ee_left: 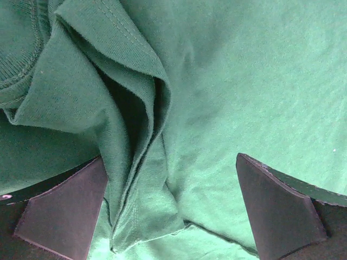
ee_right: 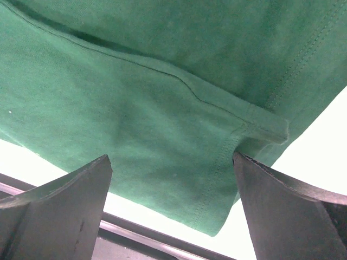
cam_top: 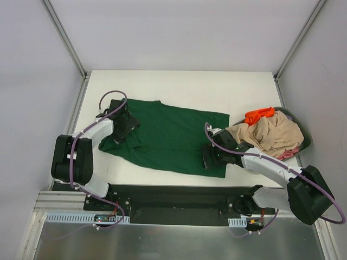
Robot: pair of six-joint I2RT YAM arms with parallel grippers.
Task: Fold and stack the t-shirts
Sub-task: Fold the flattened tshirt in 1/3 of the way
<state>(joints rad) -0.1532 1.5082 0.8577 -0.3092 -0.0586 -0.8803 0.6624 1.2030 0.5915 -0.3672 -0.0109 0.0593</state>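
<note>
The dark green t-shirt [cam_top: 173, 135] lies spread across the middle of the white table [cam_top: 179, 86], its long side running from the left of the frame toward the right and slightly downward. The left gripper [cam_top: 126, 125] sits over the shirt's left end, where the cloth is bunched. In the left wrist view its two dark fingers [ee_left: 59, 216] stand wide apart at the bottom corners. A raised fold of green fabric runs down between them, nearer the left-hand one, and a ribbed, stitched edge (the collar, by the look of it) fills the upper left corner. The right gripper [cam_top: 209, 157] rests at the shirt's lower right corner. In the right wrist view its fingers are likewise parted, with a stitched hem and the shirt's corner between them, white table at the right and lower left, and a dark strip [ee_right: 135, 238] along the bottom edge. Neither pair is closed on cloth. At the right of the top view a dark round basket [cam_top: 305, 135] holds the other shirts in a heap. The beige t-shirt [cam_top: 274, 132] lies on top and spills toward the right gripper, the orange t-shirt [cam_top: 259, 114] sits at the heap's upper left, and a bit of the pink t-shirt [cam_top: 290, 154] shows at its lower edge.
</note>
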